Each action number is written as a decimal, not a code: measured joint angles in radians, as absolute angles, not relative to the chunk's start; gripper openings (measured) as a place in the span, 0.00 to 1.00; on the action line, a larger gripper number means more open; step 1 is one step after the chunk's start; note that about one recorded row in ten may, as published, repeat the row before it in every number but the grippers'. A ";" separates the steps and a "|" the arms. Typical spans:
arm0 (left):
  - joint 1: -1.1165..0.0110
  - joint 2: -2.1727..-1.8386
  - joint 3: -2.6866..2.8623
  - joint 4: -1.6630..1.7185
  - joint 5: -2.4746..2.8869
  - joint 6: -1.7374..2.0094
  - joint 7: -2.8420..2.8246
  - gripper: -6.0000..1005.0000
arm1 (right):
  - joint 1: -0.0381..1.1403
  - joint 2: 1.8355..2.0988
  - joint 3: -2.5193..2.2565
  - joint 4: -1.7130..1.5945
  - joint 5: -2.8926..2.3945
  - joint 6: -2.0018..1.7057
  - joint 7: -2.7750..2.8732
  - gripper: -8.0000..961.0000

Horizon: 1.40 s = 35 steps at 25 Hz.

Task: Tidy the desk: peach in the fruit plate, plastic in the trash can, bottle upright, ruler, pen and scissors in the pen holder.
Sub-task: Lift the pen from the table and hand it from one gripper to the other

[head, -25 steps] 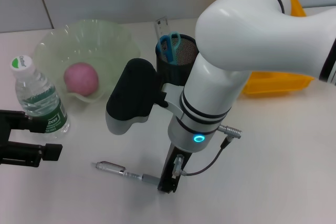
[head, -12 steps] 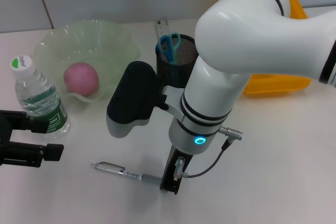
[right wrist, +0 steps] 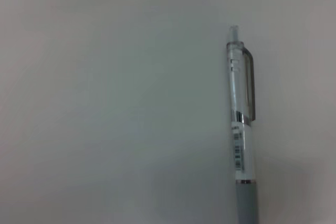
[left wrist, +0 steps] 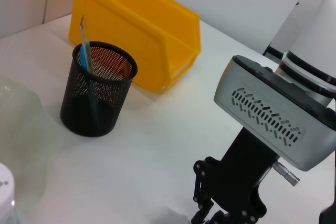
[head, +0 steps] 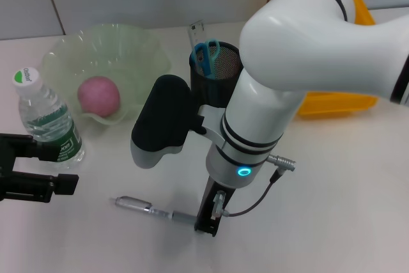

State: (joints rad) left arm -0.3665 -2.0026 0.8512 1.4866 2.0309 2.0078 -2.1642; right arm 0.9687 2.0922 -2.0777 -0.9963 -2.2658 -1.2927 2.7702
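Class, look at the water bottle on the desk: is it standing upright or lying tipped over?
Upright. In the head view the water bottle stands on its base with its cap pointing up, beside the fruit plate.

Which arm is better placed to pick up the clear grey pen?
Right. The right gripper is down at the clear grey pen's end; the left gripper sits beside the upright plastic water bottle.

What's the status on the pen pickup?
Right claw down at the pen's grip end, closure unclear. Pen flat on the desk. Left claw parked beside the upright bottle. Nothing in the way.
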 joint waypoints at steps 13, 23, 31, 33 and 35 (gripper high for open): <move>-0.367 -1.987 0.829 1.487 2.031 2.008 -2.160 0.78 | 0.775 2.082 -1.912 -1.278 -2.371 -1.404 2.758 0.12; -0.379 -1.978 0.785 1.501 2.028 2.008 -2.158 0.78 | 0.533 2.085 -1.700 -1.527 -2.410 -1.448 2.644 0.12; -0.391 -1.975 0.784 1.505 2.028 2.009 -2.165 0.78 | 0.475 2.086 -1.651 -1.625 -2.394 -1.429 2.603 0.12; -0.394 -1.975 0.784 1.505 2.028 2.009 -2.166 0.78 | 0.474 2.085 -1.640 -1.647 -2.394 -1.429 2.602 0.12; -0.395 -1.975 0.784 1.506 2.028 2.009 -2.167 0.78 | 0.476 2.084 -1.626 -1.668 -2.394 -1.430 2.598 0.12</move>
State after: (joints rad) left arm -0.3955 -1.9753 0.7838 1.5057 2.0276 2.0094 -2.1667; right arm 0.4755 2.0839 -1.6260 -1.6682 -2.3937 -1.4296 2.5984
